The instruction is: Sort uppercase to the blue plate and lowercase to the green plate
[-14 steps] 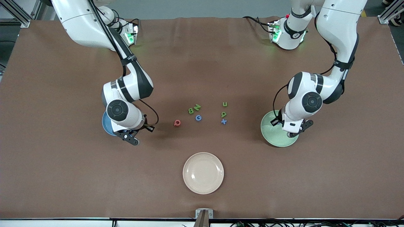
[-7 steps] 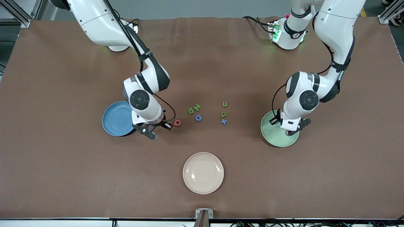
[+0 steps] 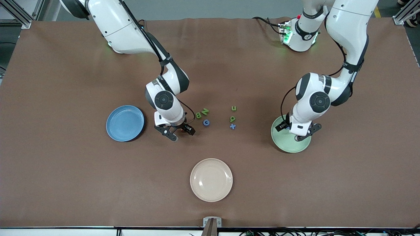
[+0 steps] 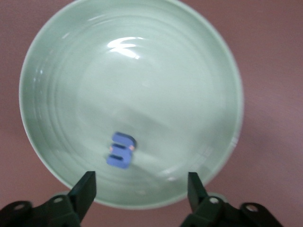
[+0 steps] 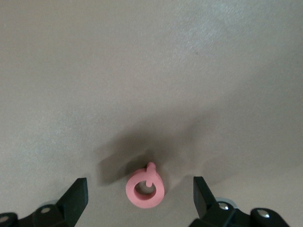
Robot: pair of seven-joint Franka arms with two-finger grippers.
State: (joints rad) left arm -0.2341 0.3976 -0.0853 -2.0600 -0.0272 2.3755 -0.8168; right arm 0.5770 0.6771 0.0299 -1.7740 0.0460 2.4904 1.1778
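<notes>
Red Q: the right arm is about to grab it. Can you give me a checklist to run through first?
1. Right end effector open: ok.
2. Red ring-shaped foam Q lies flat on the table, lined up between the open fingers in the right wrist view: ok.
3. End effector low enough to close on the Q: cannot tell.
4. Small green foam B, the nearest neighbour, sits apart from the fingers: ok.
5. Round blue plate in view toward the right arm's end of the table: ok.
6. Left end effector open over the round pale green plate, small blue foam m lying in the plate, ungripped: ok.
</notes>
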